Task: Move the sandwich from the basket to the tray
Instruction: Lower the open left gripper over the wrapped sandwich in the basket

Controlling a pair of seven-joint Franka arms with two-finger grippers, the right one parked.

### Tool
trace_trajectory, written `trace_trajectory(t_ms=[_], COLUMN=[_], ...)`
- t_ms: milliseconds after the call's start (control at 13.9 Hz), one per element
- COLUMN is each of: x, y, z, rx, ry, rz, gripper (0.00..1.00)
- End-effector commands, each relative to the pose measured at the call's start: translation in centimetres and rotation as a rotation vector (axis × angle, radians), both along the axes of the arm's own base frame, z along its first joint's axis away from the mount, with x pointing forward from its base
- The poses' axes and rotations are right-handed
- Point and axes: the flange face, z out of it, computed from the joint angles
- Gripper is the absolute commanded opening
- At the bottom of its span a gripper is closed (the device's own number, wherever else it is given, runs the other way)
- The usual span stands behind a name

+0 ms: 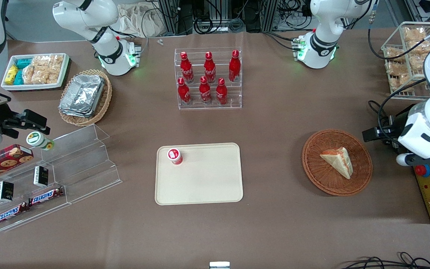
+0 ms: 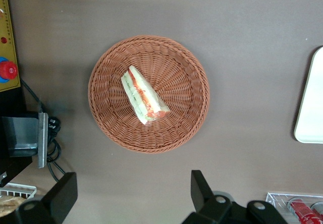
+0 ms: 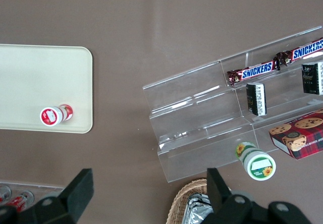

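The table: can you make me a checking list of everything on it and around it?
Surface: brown table, flat, no spills seen.
Job's things: sandwich lies in the round basket; tray sits apart from the basket, toward the parked arm's end, with a small red bottle standing on it.
Clutter: red drink bottles in a clear rack; foil containers in a tan basket; snack bin; chocolate bars on a clear stand.
Grippers: tool hangs above the table beside the basket, fingers open, holding nothing.
Cables: black cables by the working arm.
Surroundings: wire basket of snack bags.
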Motion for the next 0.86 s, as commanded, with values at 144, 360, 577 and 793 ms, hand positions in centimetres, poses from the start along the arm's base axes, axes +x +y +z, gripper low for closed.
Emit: trace_trajectory(t_ms=[144, 360, 577, 793], x=[0.2, 0.0, 0.2, -0.2], y=[0.3, -0.1, -0.2, -0.5], z=[0.5, -0.6, -4.8, -8.9], rx=[-0.011, 0.002, 0.019, 0.06], ry=[0.005, 0.032, 0.051, 0.049], rz=[-0.005, -0.01, 0.081, 0.285], gripper=[0.99, 0.99, 0.98, 0.98])
